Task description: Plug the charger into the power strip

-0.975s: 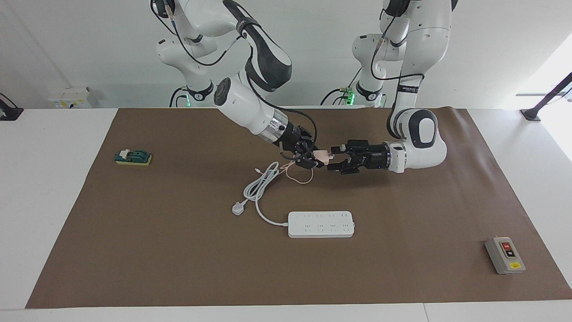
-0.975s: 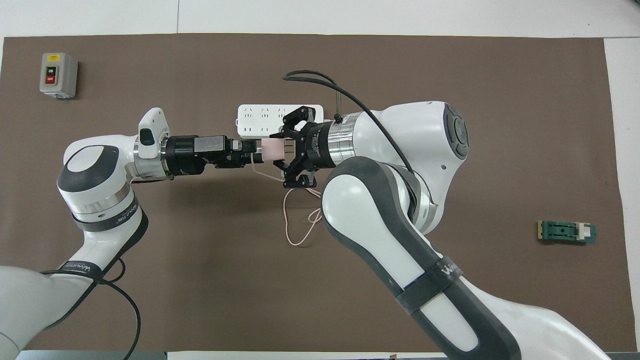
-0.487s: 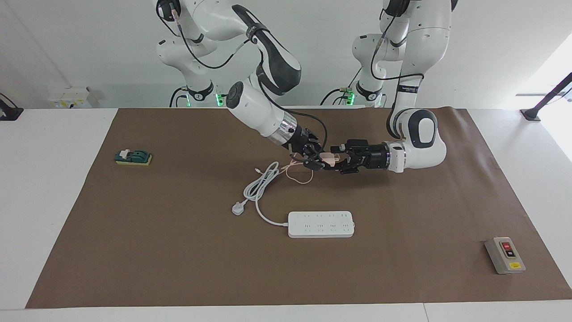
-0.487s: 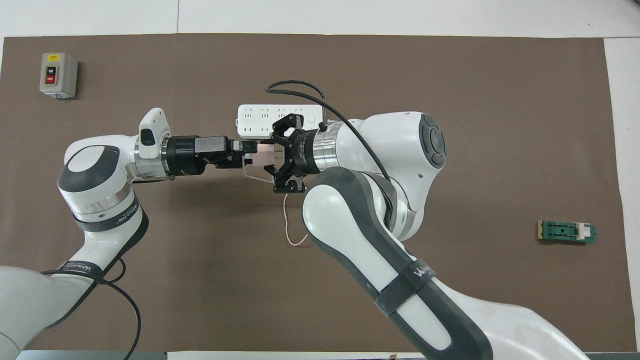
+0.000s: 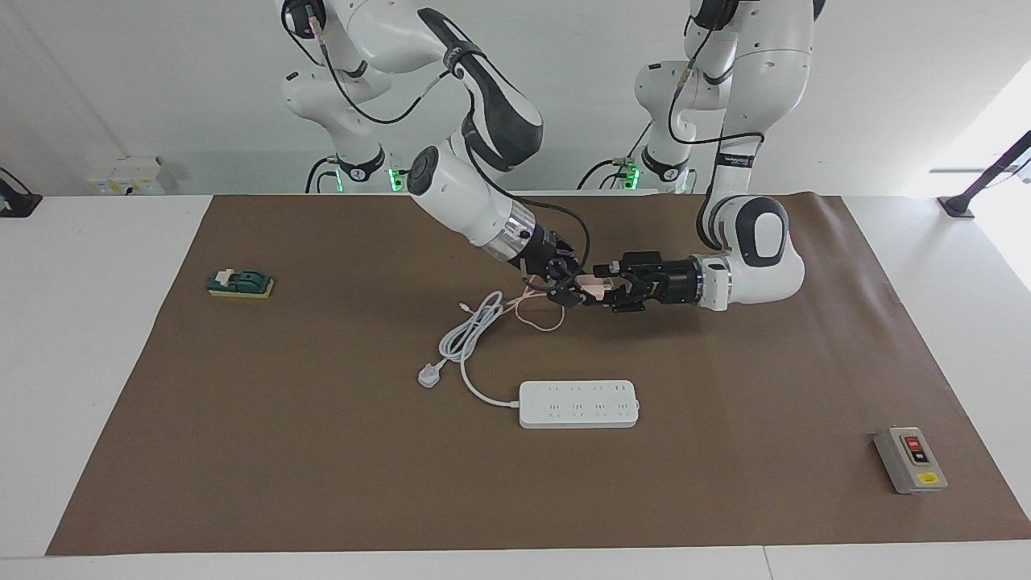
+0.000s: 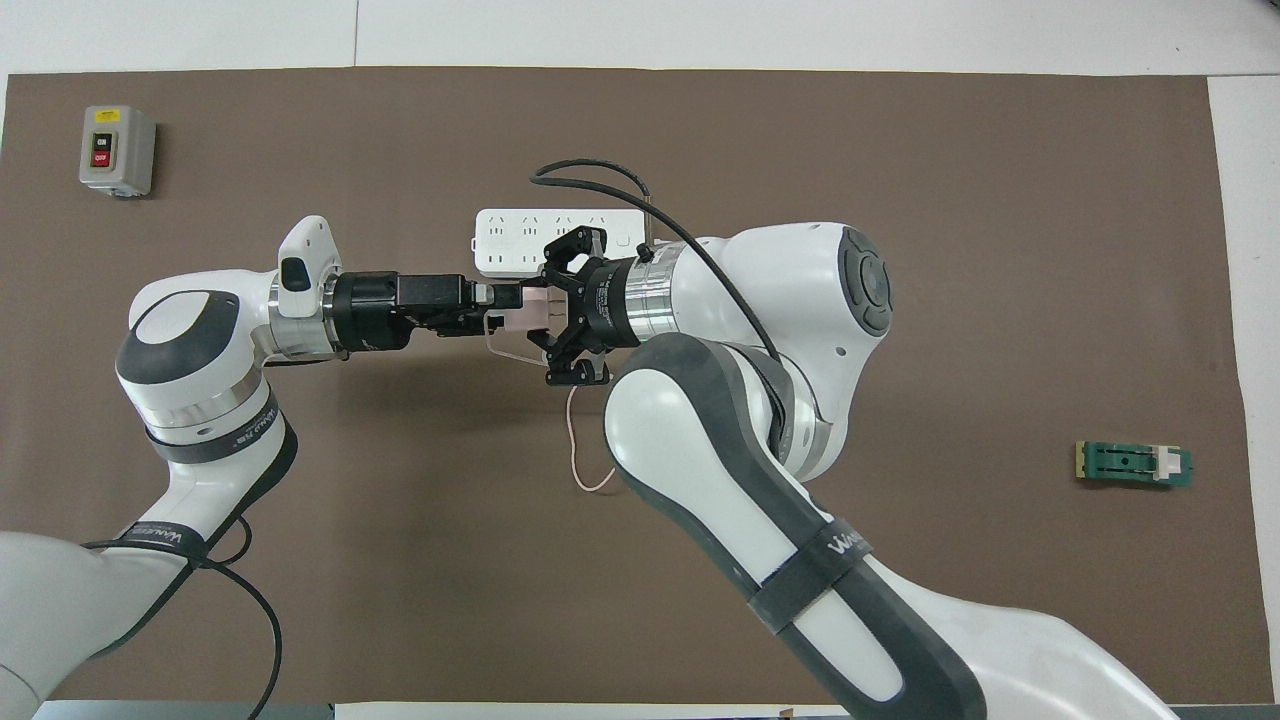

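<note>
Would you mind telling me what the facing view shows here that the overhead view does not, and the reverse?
Only the facing view shows the whole power strip with its thick white cord and three-pin plug, both arm bases, and the charger held clear above the mat. Only the overhead view shows the right arm covering part of the strip. Both show the right gripper shut on the charger, the left gripper meeting it from the other end, the grey button box and the green block.

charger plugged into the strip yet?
Not plugged in. The charger is in the air between both grippers; the power strip lies on the mat, sockets free.
</note>
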Available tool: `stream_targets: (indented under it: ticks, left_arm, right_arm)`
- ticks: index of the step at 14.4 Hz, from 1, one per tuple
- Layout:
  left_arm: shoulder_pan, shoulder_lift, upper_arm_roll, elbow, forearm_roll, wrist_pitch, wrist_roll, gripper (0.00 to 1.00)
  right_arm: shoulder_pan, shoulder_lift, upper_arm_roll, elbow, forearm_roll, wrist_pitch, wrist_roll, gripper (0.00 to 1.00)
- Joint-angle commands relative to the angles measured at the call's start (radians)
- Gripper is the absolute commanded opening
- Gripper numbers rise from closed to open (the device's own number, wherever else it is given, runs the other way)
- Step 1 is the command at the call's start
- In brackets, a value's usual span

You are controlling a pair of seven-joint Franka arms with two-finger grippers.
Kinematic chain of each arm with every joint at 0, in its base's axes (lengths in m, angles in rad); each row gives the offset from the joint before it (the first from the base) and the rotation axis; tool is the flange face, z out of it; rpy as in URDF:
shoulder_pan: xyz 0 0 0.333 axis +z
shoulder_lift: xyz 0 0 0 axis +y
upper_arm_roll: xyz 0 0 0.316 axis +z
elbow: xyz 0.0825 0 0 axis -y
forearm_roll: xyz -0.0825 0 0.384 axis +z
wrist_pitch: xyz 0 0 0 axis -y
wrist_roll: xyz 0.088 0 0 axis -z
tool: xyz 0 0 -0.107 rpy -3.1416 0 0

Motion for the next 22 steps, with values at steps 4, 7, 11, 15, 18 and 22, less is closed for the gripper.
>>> stream_targets:
  ticks: [4,7,11,15,18,22]
  left_arm:
    - [0.003,-0.006,0.005,-0.014,-0.021,-0.017,0.023,0.00]
    - [0.005,-0.014,0.005,-0.016,-0.021,-0.014,0.023,0.00]
    - [0.005,-0.014,0.006,-0.013,-0.019,-0.011,0.022,0.00]
    - [0.007,-0.017,0.008,-0.004,-0.016,-0.004,0.020,0.00]
    - [0.011,-0.032,0.016,0.026,0.010,0.018,0.008,0.00]
    - [0.033,-0.107,0.017,0.084,0.229,0.128,-0.154,0.00]
  right_arm:
    - [-0.001,0.011,-0.002,0.020,0.020,0.009,0.026,0.00]
    - [-0.001,0.011,-0.002,0.020,0.022,0.009,0.026,0.00]
    - [-0.004,0.010,-0.005,0.020,0.000,0.012,0.086,1.00]
    - [-0.016,0.003,-0.018,0.020,0.002,0.000,0.092,1.00]
    - [-0.067,-0.013,-0.023,0.020,0.002,-0.027,0.092,1.00]
    - [-0.177,-0.049,-0.026,0.020,-0.024,-0.121,0.086,1.00]
